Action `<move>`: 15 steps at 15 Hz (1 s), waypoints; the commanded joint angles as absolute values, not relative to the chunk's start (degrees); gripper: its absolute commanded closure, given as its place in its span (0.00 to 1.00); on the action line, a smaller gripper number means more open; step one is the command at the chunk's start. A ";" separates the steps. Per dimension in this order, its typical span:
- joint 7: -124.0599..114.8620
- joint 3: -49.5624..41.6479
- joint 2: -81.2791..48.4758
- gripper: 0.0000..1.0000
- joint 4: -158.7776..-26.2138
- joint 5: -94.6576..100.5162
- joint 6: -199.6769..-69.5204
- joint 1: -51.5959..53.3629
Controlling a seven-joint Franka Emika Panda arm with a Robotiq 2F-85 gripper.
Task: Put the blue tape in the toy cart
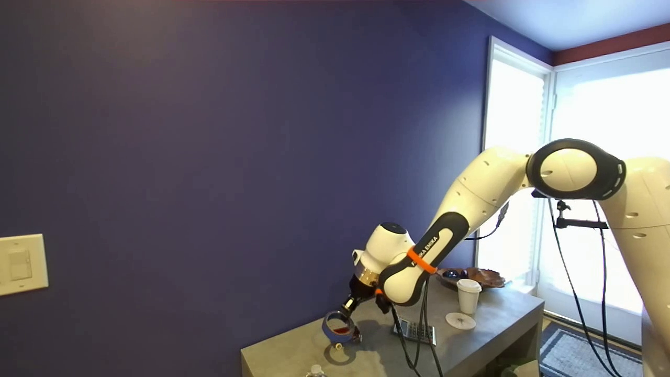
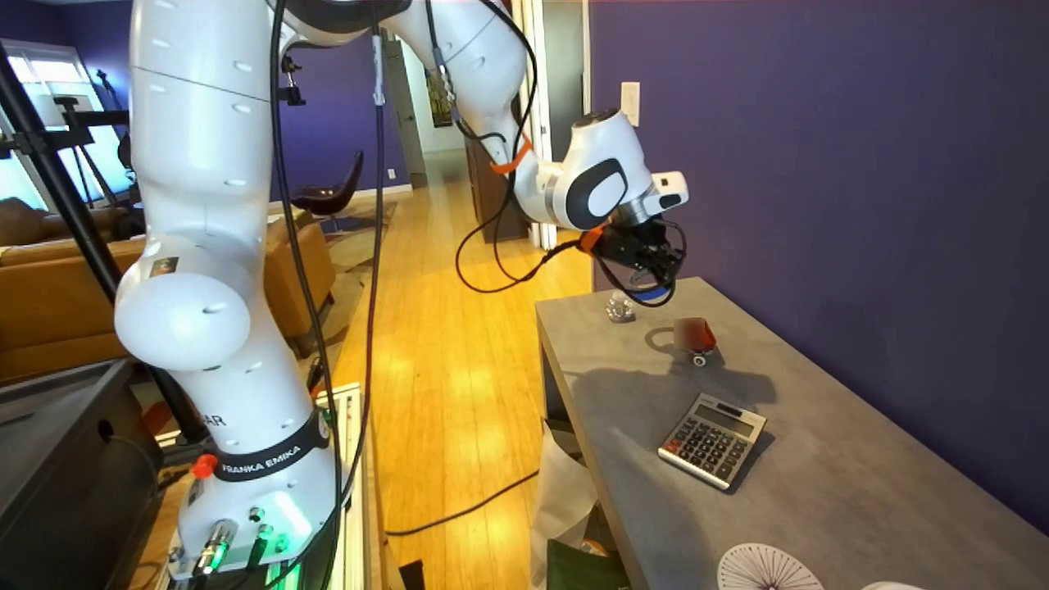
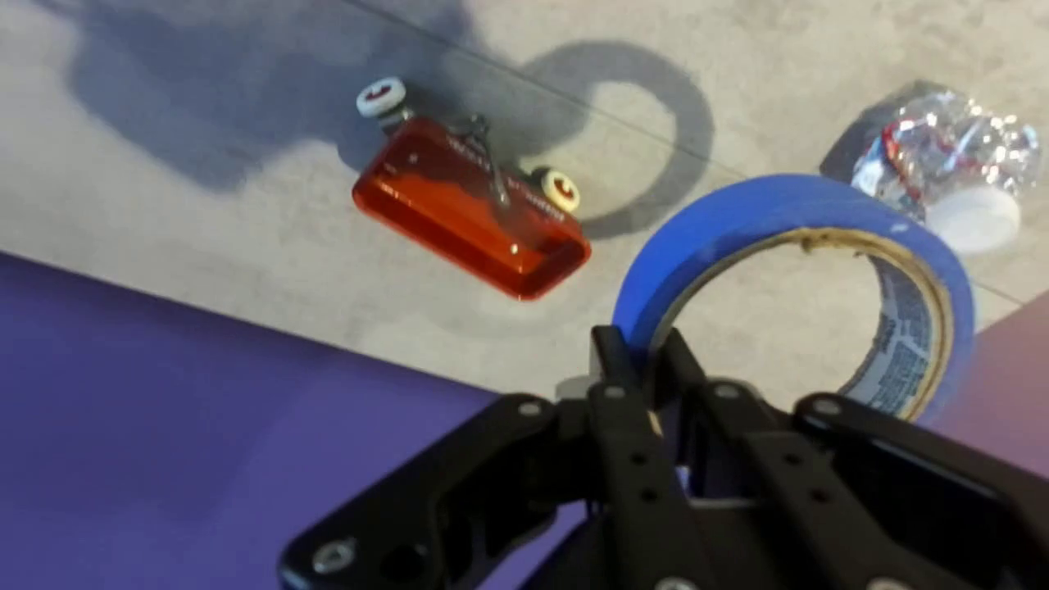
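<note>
I pinch the rim of the blue tape [image 3: 729, 215] in my gripper [image 3: 643, 348], above the bench [image 3: 287, 279], near the red cart [image 3: 467, 217]. In the wrist view the tan-edged hole faces me, exact tilt hard to judge, and the cart's long axis slants down rightward.

Holds the blue tape [image 3: 762, 201] up in the air by one side of its ring, tilted, a broad bright-blue roll with a tan core edge and grey printed lining around the wide hole. Has the toy cart [image 3: 475, 217] near it but apart, on the grey tabletop [image 3: 279, 254], with a glossy red open tray facing the wrist view and pale lettering and white, red-hubbed wheels along one long side.
</note>
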State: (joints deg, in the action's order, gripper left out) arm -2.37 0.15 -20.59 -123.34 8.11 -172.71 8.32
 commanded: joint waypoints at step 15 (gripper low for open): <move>-13.87 -65.17 -36.97 0.97 -132.68 6.06 -200.63 65.57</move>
State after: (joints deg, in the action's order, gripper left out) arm -13.42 -56.83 -30.54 -128.70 11.78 -196.59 54.51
